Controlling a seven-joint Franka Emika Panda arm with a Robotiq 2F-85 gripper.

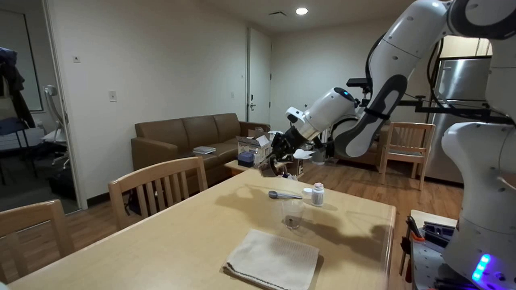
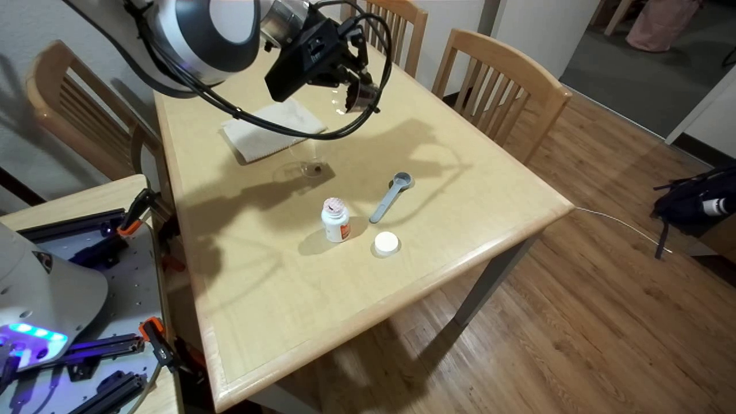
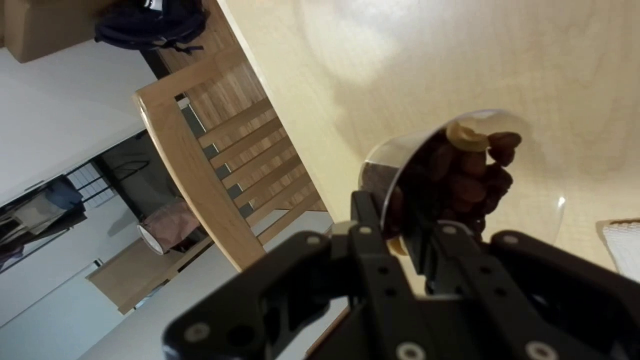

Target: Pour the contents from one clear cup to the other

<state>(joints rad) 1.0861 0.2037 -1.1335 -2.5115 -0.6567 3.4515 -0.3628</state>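
Note:
My gripper point(image 3: 391, 217) is shut on the wall of a clear cup point(image 3: 385, 157), one finger on each side of its rim. This cup is tilted and holds dark raisin-like pieces and a few yellowish nuts point(image 3: 467, 138). The held cup also shows above the table in both exterior views point(image 1: 267, 167) point(image 2: 362, 96). The other clear cup point(image 1: 293, 211) stands upright on the table with a small dark piece at its bottom; it is faint in an exterior view point(image 2: 310, 161). My gripper is above the table and apart from that cup. I cannot clearly make out the standing cup in the wrist view.
A folded pale cloth point(image 1: 274, 257) lies beside the standing cup. A white bottle point(image 2: 336, 221), a white lid point(image 2: 386, 243) and a grey measuring spoon point(image 2: 393, 195) are on the table point(image 2: 287, 322). Wooden chairs point(image 1: 161, 185) stand along one table edge.

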